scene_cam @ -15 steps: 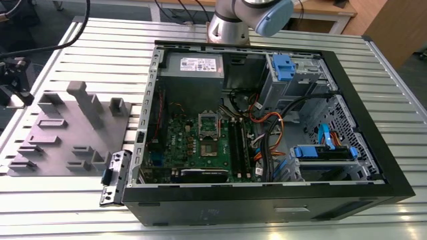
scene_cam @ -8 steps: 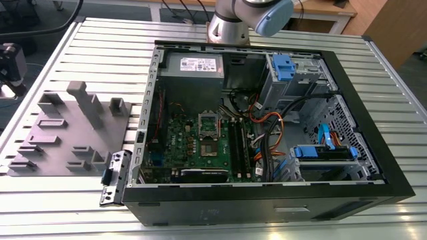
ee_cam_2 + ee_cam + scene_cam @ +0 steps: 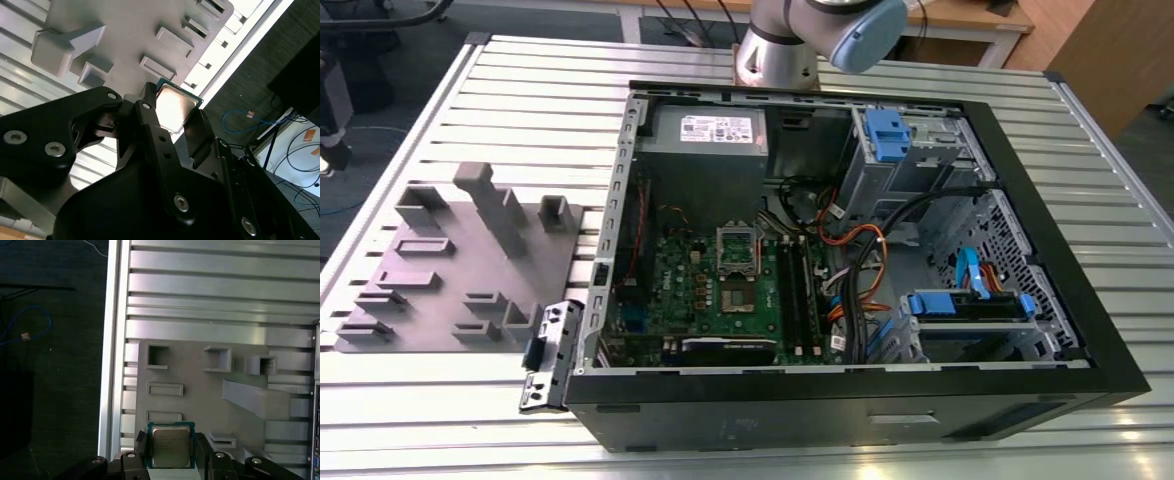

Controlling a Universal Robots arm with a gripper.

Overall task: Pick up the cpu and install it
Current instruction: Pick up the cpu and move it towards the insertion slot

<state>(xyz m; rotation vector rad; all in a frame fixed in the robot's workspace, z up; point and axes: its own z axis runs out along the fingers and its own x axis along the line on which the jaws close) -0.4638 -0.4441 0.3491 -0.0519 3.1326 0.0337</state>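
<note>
Standing on a slatted metal table (image 3: 454, 90) in the exterior view, an open case (image 3: 854, 415) shows its motherboard (image 3: 720, 290) lying flat inside, with a blue drive bracket (image 3: 887, 135) and bundled cables (image 3: 847, 240) toward the exterior view's right. A grey tray (image 3: 440, 270) of raised blocks lies on the table just beside the case, on the exterior view's left. The arm (image 3: 814, 35) rises behind the case's far wall. In the second wrist view, the gripper (image 3: 175, 114) is closed on the cpu (image 3: 174, 105): black fingers (image 3: 148, 107) press against two opposite edges. The chip's shiny metal top faces the camera, bright with glare, and its thin green edge shows. Behind it lies the tray (image 3: 130, 20) with its rectangular pockets, then the table's pale rim, then dark floor (image 3: 260, 60) with a blue cable (image 3: 240, 117). In the first wrist view, the cpu (image 3: 171, 445) sits level between the fingers (image 3: 142, 440), clamped by the gripper (image 3: 171, 454), over the tray (image 3: 200, 400) near the tray's side closest to the table (image 3: 200, 290) rim. The chip is well above the tray, not touching it. Dark floor (image 3: 50, 390) lies beyond the rim.
</note>
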